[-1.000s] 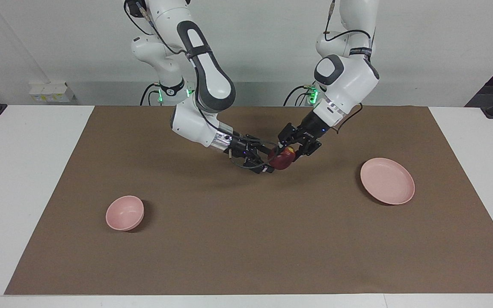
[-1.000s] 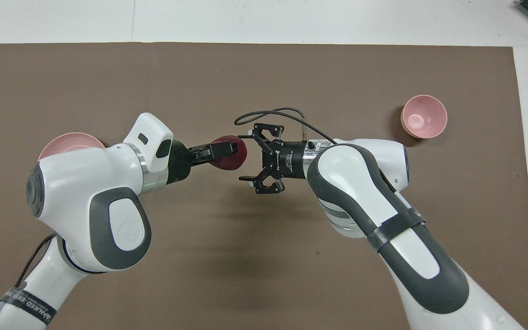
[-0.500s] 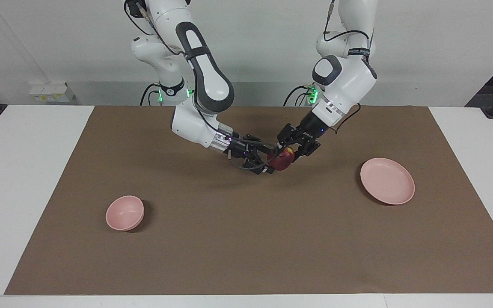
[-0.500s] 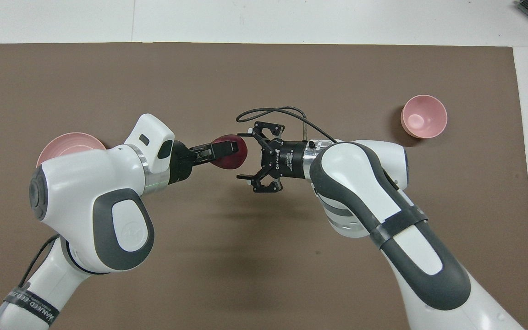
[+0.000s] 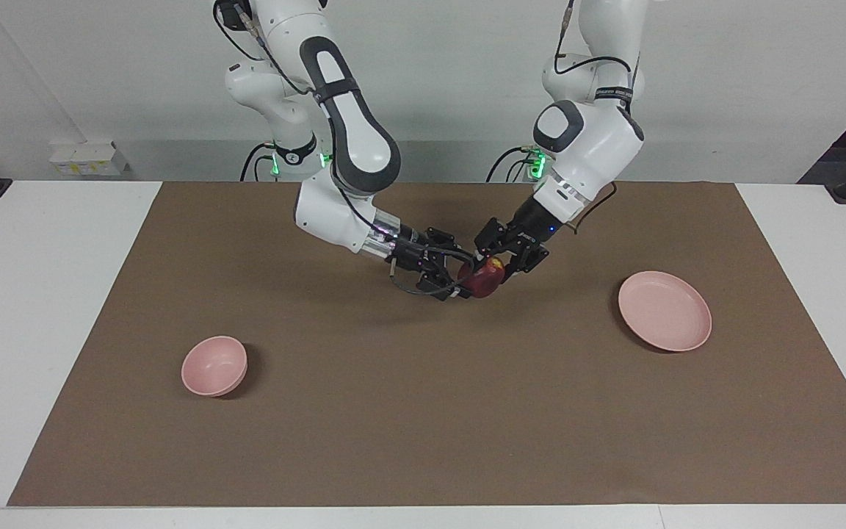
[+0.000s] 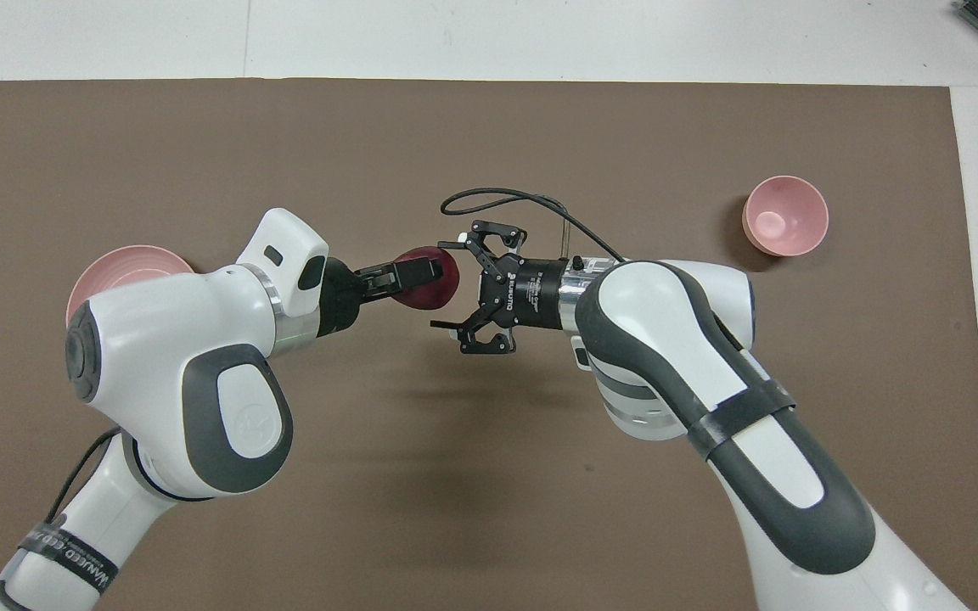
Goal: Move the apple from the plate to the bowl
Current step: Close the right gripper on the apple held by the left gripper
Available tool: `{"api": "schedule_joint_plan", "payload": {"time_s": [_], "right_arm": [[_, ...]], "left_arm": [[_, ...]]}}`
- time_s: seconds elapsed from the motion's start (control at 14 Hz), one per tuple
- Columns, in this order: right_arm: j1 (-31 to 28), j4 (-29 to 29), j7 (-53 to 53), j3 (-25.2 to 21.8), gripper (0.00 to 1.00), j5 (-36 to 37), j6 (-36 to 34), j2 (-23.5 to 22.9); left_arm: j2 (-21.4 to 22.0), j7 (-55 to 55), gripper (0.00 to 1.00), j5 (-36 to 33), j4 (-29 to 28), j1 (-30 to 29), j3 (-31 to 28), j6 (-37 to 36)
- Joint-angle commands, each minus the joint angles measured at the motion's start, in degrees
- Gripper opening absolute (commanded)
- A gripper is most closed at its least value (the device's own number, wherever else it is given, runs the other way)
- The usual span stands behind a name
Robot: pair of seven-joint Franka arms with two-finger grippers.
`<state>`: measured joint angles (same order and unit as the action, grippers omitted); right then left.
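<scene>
The dark red apple (image 5: 483, 279) (image 6: 434, 293) hangs in the air over the middle of the brown mat. My left gripper (image 5: 489, 266) (image 6: 423, 275) is shut on it. My right gripper (image 5: 463, 274) (image 6: 450, 284) is open and level with the apple, one finger on each side of the end that faces it. The flat pink plate (image 5: 664, 310) lies bare toward the left arm's end; in the overhead view the left arm hides most of the plate (image 6: 120, 261). The small deep pink bowl (image 5: 214, 365) (image 6: 784, 215) stands toward the right arm's end.
The brown mat (image 5: 423, 411) covers most of the white table (image 5: 34, 294). A cable loop (image 6: 506, 197) arches from the right wrist. A small white box (image 5: 89, 158) sits against the wall by the right arm's end.
The right gripper has barely moved, and its open fingers still flank the apple. The left gripper has kept its hold and barely moved.
</scene>
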<state>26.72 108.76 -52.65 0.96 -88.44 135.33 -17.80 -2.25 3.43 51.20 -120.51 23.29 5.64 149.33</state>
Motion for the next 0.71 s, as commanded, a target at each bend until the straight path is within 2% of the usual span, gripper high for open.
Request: {"api": "schedule_joint_plan", "payload": {"time_s": [0.0,0.21,0.43,0.5,0.57,0.64], "right_arm": [[0.8,-0.5,-1.7,0.3,1.0,-1.0,0.2,-0.1],[1.8,-0.7,-1.8,0.3,1.0,-1.0,0.3,-0.1],[2.8,-0.6,-1.1,0.3,1.0,-0.9,3.4,-0.2],[2.7,-0.6,-0.2,0.3,0.83,-0.9,3.4,-0.3],[2.6,-0.7,0.4,0.3,0.61,-1.0,3.3,-0.3],[2.4,-0.7,0.7,0.3,0.15,-1.0,3.2,-0.3]], "left_arm": [[-0.6,-0.2,0.08,1.2,1.3,1.4,-0.3,1.5],[-0.6,-0.7,0.08,1.2,1.4,1.5,0.0,1.5],[-0.7,-2.5,0.08,1.1,2.0,1.6,0.6,1.5],[-0.7,-2.6,0.09,1.1,2.0,1.5,0.6,1.5],[-0.7,-2.6,0.1,1.0,2.0,1.6,0.6,1.5],[-0.7,-2.6,0.1,1.1,2.0,1.6,0.6,1.4]]}}
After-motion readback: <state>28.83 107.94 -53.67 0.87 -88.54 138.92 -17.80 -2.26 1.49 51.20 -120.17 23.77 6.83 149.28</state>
